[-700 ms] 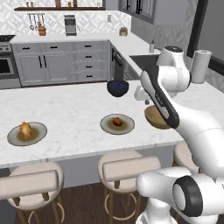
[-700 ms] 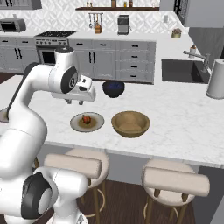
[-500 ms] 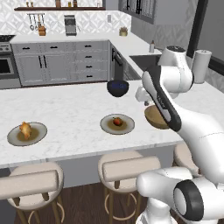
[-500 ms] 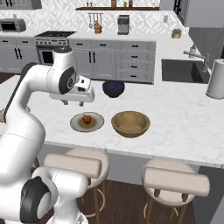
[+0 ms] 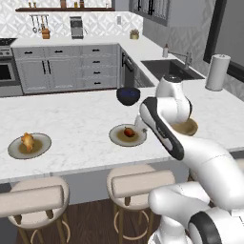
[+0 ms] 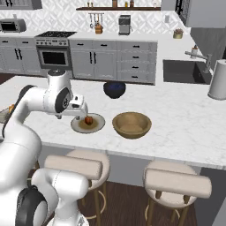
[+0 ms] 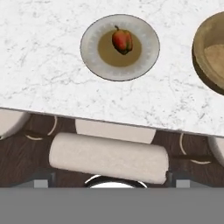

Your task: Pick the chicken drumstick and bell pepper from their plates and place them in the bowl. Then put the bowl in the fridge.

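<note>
The fingers (image 6: pixel 83 115) stand wide apart and hold nothing; in the right base view they hang above the near edge of the surface (image 6: pixel 185 119), just left of the plate (image 6: pixel 79 126) that carries the bell pepper (image 6: pixel 88 119). From the hand view the red pepper (image 7: pixel 122 40) lies in the middle of its plate (image 7: pixel 92 57), untouched, with the rim of the wooden bowl (image 7: pixel 209 57) off to the right.

Judging by how things lie, nothing of the task is done yet. The chicken drumstick (image 5: pixel 27 140) sits on its own plate (image 5: pixel 42 147) far to the left on the surface, well apart from the bowl. The bowl (image 6: pixel 131 125) rests just right of the pepper's plate, and its inside looks empty. A smaller dark blue bowl (image 6: pixel 114 89) stands farther back and plays no part.

What is left is everything: pick up the pepper, probably first as it is nearest, then the drumstick, drop both in the bowl, and carry the bowl to the fridge.
</note>
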You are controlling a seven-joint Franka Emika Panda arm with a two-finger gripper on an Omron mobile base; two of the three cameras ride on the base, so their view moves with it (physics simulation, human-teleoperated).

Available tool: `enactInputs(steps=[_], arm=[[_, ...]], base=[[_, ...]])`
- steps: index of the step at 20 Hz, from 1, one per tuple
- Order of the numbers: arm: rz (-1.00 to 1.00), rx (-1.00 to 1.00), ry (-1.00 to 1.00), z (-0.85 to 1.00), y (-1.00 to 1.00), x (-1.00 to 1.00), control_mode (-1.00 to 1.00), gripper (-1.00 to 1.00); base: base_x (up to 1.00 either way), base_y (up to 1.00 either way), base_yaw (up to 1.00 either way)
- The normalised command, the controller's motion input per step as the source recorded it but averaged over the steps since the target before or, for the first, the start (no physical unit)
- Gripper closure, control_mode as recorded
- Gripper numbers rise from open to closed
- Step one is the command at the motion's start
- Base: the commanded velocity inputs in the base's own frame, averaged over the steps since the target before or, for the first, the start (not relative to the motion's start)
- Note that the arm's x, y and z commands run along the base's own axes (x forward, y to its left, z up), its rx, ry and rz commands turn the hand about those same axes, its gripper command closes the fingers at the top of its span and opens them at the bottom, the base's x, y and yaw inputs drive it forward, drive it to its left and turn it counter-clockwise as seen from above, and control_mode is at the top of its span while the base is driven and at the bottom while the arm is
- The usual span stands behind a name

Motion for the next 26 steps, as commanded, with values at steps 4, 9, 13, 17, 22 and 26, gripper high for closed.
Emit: enactInputs(steps=[4,9,13,17,22,26], arm=[[0.12,0.0,0.1,-0.43,0.0,0.99,-1.0,-1.0],[0.09,-0.01,0.1,-0.28,0.06,0.89,-1.0,-1.0],[0.06,0.0,0.11,-0.21,0.08,0.75,-1.0,-1.0],[0.06,0.0,0.1,-0.38,0.01,0.73,-1.0,-1.0],[0.06,0.0,0.03,-0.41,0.0,0.56,-1.0,-1.0],[0.06,-0.01,0.0,-0.41,0.0,0.47,-1.0,-1.0]], base=[[0.0,0.0,0.0],[0.0,0.0,0.0],[0.0,0.0,0.0],[0.0,0.0,0.0],[0.0,0.0,0.0],[0.0,0.0,0.0]])
